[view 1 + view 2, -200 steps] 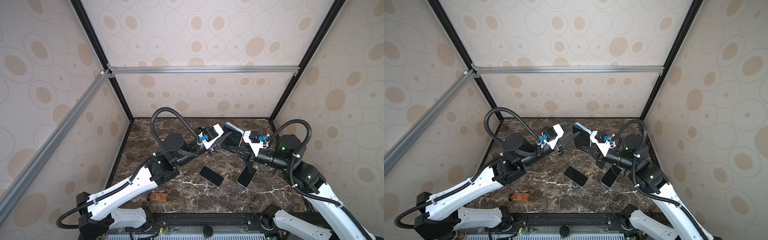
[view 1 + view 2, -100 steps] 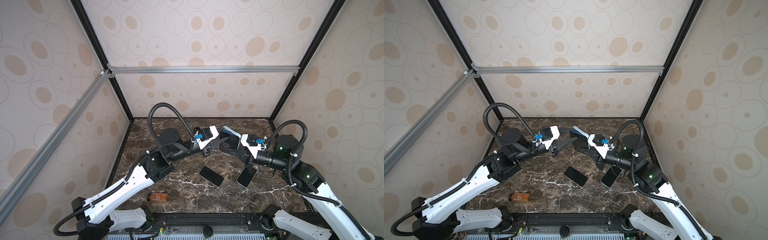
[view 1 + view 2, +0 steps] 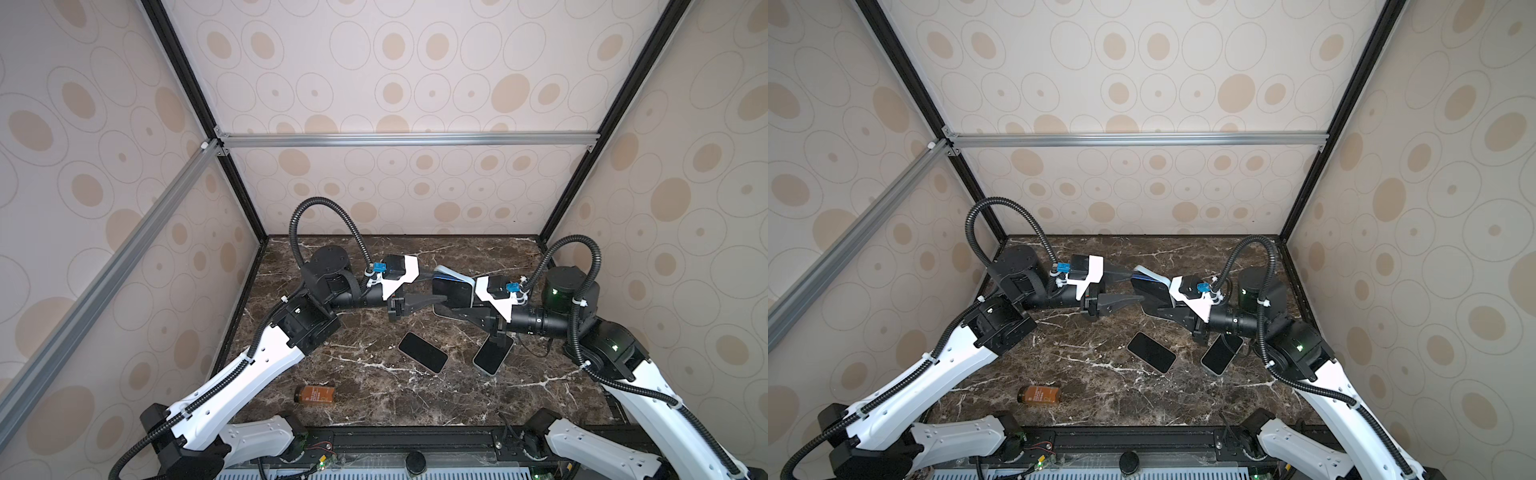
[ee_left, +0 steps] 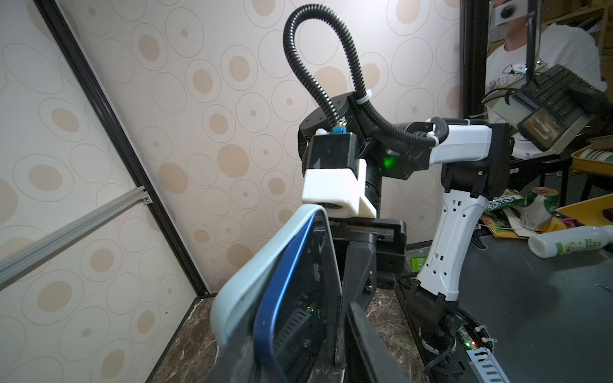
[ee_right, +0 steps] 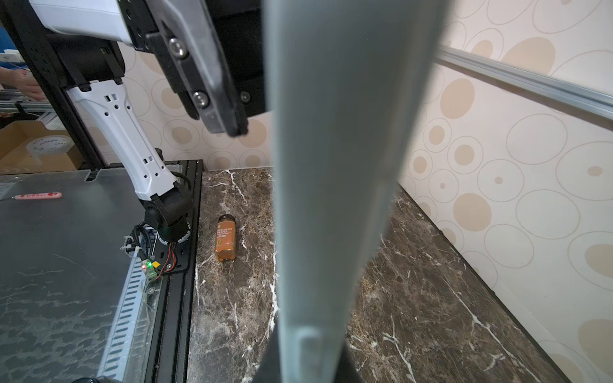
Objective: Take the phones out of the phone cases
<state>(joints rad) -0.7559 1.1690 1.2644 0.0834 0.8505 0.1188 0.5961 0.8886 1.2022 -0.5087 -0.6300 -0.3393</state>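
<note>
Phone (image 3: 453,291) hangs above the back of the counter (image 3: 374,399), between both claws. Below, a loose phone (image 3: 422,352) and a second loose phone (image 3: 493,355) lie flat, and the right arm covers the second's far end. An amber bottle (image 3: 314,394) lies near the front. The phone is blue-rimmed with a dark screen, its corner lifted from the pale phone case (image 4: 258,258). Right claw (image 3: 451,306) pinches the case. Left claw (image 3: 436,286) is spread astride the phone. Three phones, one case, one bottle.

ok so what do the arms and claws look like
White shells, black joints on left arm and right arm. A ribbed black hose loops over each wrist by a blue plug and white camera mount. The left claw and right claw have dark tapered fingers.
</note>
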